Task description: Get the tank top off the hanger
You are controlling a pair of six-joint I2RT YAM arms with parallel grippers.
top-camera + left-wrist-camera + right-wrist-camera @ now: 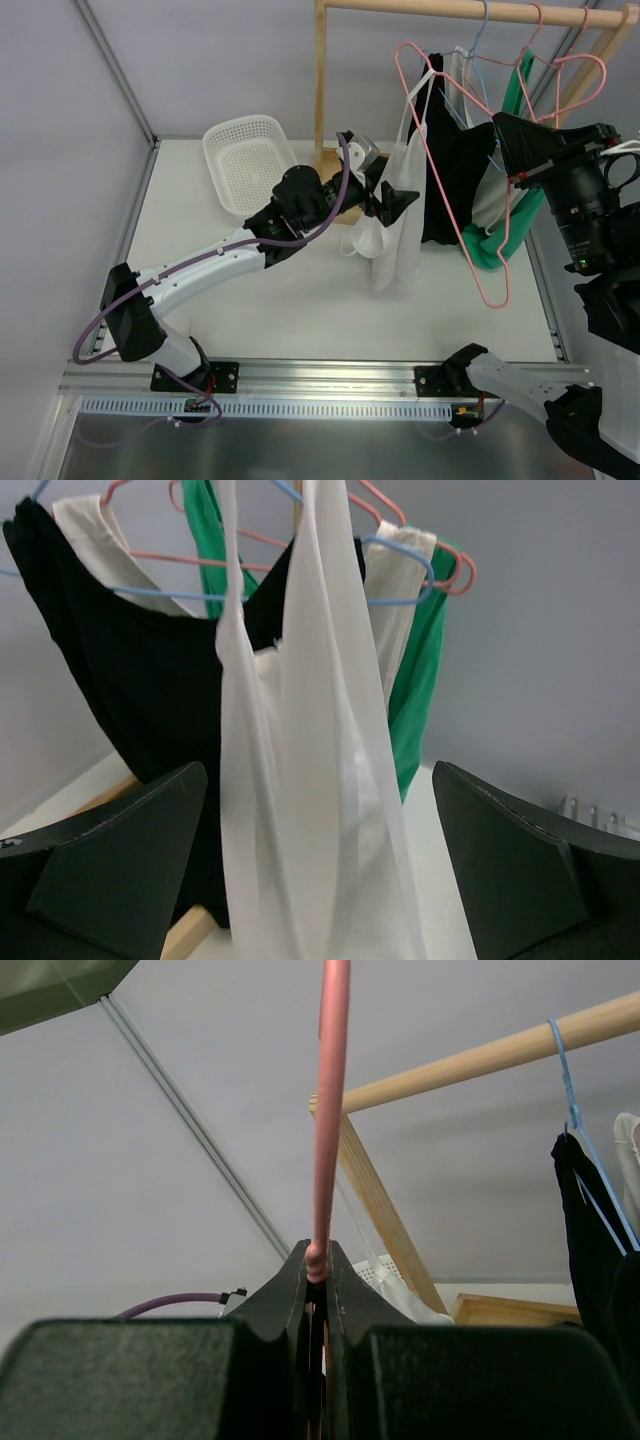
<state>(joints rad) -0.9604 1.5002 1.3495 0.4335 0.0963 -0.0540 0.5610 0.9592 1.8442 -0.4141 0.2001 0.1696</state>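
Tank top [310,780] hung from the pink hanger [330,1110], which my right end effector [318,1257] pinched tight to steady it; below the hanger, my left end effector [315,785] gaped wide around the garment, gripping nothing yet.

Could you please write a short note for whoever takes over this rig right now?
Left claw: open, straddling the white tank top, not closed on it.
Right claw: shut on the pink hanger, holding it near the wooden rack.
Things: the tank top hangs by a strap from that hanger; other garments hang on the rack.
Done: hanger gripped, left claw in position.
Left to do: close on the fabric and pull the strap off the hanger.
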